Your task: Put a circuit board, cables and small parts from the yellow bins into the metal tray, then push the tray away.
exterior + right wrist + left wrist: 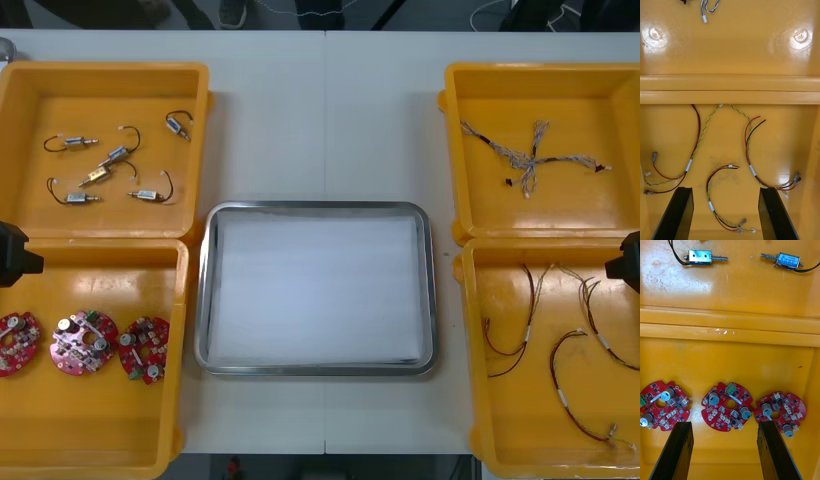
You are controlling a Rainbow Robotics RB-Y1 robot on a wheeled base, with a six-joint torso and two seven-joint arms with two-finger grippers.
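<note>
Front view: shiny-rimmed metal tray (318, 207), perhaps white inside.

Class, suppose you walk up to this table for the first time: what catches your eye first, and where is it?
The metal tray, white inside and holding nothing, sits at the table's centre between four yellow bins. Three red circuit boards lie in a row in the near left bin under the open left gripper; red and yellow cables sprawl in the near right bin under the open right gripper.

Front camera overhead, whole table (325, 120); wrist cameras close above near yellow bins (90, 420) (520, 420), both shared.
</note>
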